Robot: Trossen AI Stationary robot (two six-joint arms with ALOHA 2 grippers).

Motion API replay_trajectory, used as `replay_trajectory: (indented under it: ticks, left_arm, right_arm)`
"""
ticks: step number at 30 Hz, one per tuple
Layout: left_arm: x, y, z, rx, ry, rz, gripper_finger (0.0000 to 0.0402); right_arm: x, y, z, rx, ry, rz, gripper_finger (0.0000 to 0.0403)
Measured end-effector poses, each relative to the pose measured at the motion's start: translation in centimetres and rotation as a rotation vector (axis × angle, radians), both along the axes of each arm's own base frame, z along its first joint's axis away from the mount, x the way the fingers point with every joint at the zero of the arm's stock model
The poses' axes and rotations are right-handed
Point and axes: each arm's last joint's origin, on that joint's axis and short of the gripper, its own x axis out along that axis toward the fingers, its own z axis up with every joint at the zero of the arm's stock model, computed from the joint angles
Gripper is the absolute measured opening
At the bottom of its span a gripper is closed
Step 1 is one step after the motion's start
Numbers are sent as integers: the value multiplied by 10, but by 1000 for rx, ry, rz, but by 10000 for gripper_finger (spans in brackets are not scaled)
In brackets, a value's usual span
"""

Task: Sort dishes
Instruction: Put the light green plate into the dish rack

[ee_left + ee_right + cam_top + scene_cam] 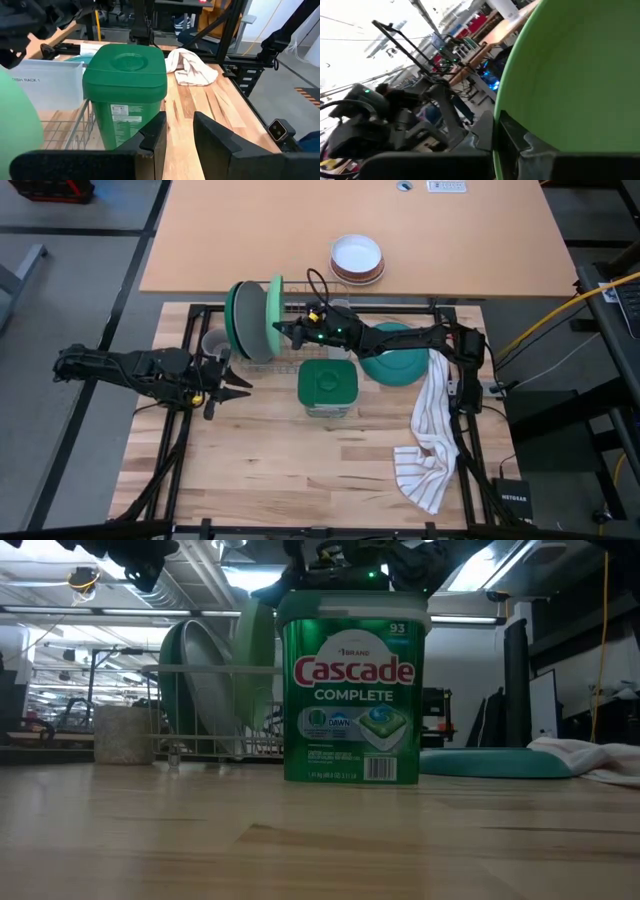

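Observation:
Three plates stand on edge in a wire dish rack point(262, 358): dark green point(240, 315), grey point(210, 690) and light green point(275, 308). My right gripper point(284, 332) reaches in from the right and is shut on the light green plate point(580, 75). A teal plate point(395, 365) lies flat on the table under that arm. A small grey mug point(213, 342) stands left of the rack. My left gripper point(238, 385) hovers open near the rack's near left corner, with nothing between its fingers point(155, 137). My right gripper pinches the light green plate's rim point(502, 125) between its two fingers, one finger on each face, on the side of the rim toward the table's near edge. The fingers come in about level from the table's right. The plate stands upright, its lower edge point(258, 730) down among the rack's wires.
A green Cascade tub point(327, 387) stands just on the near side of the rack, in front of my left gripper. A white striped towel point(430, 442) lies at the right. White and brown-rimmed bowls point(357, 258) sit on the far table. Bare wood lies toward the near edge.

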Motion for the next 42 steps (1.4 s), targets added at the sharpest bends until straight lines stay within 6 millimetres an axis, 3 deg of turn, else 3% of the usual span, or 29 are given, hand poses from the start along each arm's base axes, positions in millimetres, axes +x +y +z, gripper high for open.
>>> replay_trajectory:
  ticks: [8, 18, 32, 42]
  left_arm:
    - [0, 0, 0, -1, -1, 0, 86]
    - [0, 0, 0, -1, -2, 0, 86]
    - [0, 0, 0, -1, -2, 0, 86]
    - [0, 0, 0, -1, -2, 0, 86]
  right_arm:
    - [0, -1, -2, 7, 22, -17, 7]
    - [-1, -1, -17, 43, 184, -57, 10]
    - [-2, -2, -20, 51, 201, -96, 105]
    - [-1, -3, -15, 152, 125, -118, 169]
